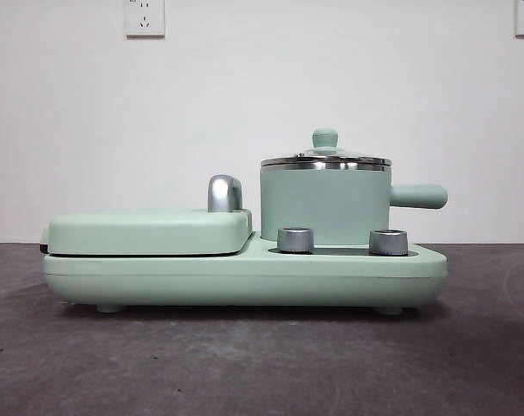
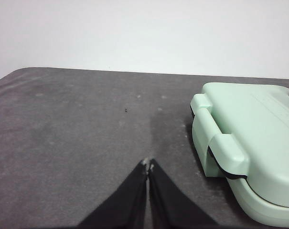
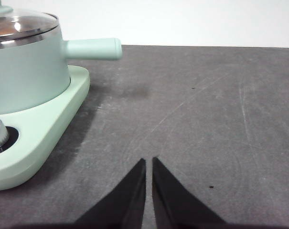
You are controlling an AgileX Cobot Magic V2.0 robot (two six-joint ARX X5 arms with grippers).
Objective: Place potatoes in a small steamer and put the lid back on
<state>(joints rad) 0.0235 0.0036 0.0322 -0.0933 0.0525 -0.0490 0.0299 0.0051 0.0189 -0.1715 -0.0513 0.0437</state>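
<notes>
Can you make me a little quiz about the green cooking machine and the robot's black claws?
1. True or false: the lid is sitting on the small steamer.
2. How many silver dials are on the front of the base, below the pot?
A. one  B. two  C. four
3. Fill in: the steamer's side handle points away from the flat ___.

Key
1. True. Its steel rim rests on the pot's rim, knob up.
2. B.
3. Griddle. It sits closed beside the pot.

Bonus fact: the left gripper and the right gripper are both low over the dark table, holding nothing.
</notes>
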